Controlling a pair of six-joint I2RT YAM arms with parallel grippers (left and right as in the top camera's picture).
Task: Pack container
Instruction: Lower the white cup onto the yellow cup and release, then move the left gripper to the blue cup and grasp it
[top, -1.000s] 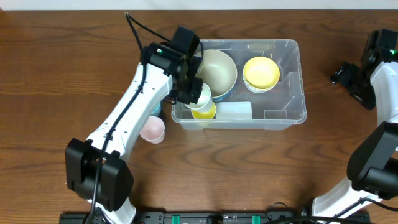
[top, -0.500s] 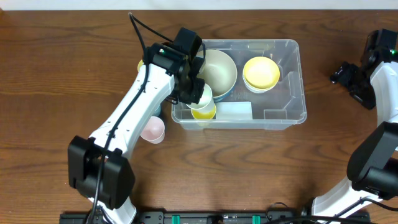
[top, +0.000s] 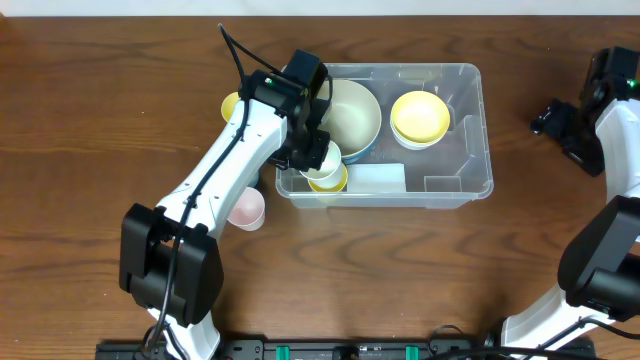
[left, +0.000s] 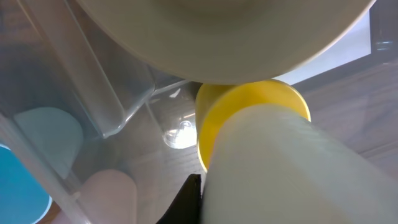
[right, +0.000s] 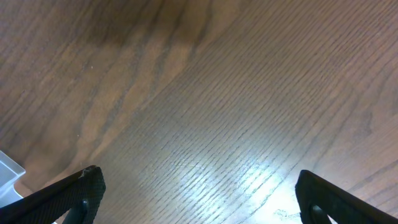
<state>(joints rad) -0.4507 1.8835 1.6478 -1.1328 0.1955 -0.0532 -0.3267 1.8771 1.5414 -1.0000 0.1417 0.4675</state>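
Brown wooden table under everything. Left of the container, a pink cup stands outside the wall. At the container's near-left corner my left claw is clamped on a pale cup, lined up over a yellow cup inside; I can't tell whether they touch. I reckon this is nesting: hold the pale cup upright, centre it on the yellow rim, lower gently, release only once seated, minding the big cream bowl just behind. A yellow bowl sits toward the container's right end. Well right of the container, my right claw hangs wide apart over bare wood.
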